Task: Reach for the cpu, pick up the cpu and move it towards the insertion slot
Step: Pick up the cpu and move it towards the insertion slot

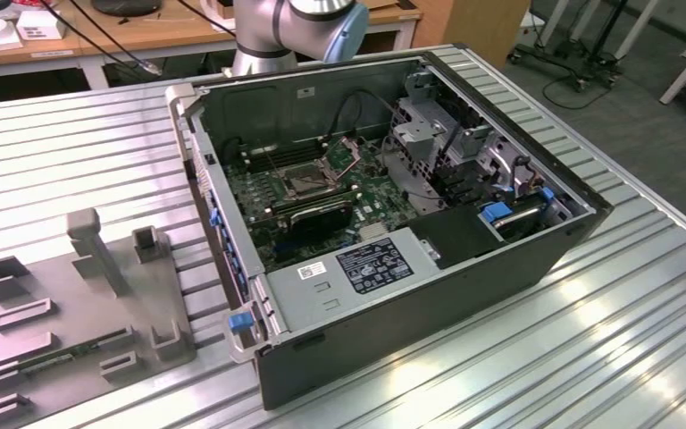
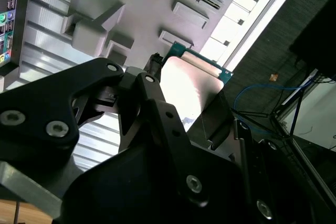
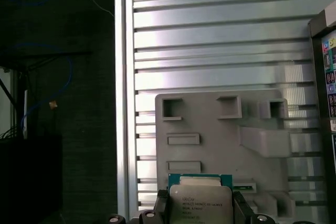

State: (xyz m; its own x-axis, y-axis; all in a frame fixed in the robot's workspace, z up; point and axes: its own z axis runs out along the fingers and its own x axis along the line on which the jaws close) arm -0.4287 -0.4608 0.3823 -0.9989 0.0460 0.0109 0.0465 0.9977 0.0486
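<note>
The cpu [image 3: 199, 203] is a flat square chip with a silvery top and a green rim. It sits between the two black fingers of my gripper [image 3: 199, 212], which is shut on it. In the second wrist view the cpu [image 2: 191, 82] is clamped by its edges, with one finger [image 2: 152, 87] on either side. It hangs well above the grey parts fixture [image 3: 220, 124]. The insertion slot [image 1: 300, 181], a silver-framed socket with a dark centre, lies on the green board inside the open computer case [image 1: 439, 268].
The grey fixture [image 1: 69, 313] lies on the ribbed metal table [image 1: 629, 357] at the exterior view's left, with a memory stick [image 1: 63, 353] in it. The arm's base [image 1: 283, 31] stands behind the case. Drive cages and cables crowd the case's right side.
</note>
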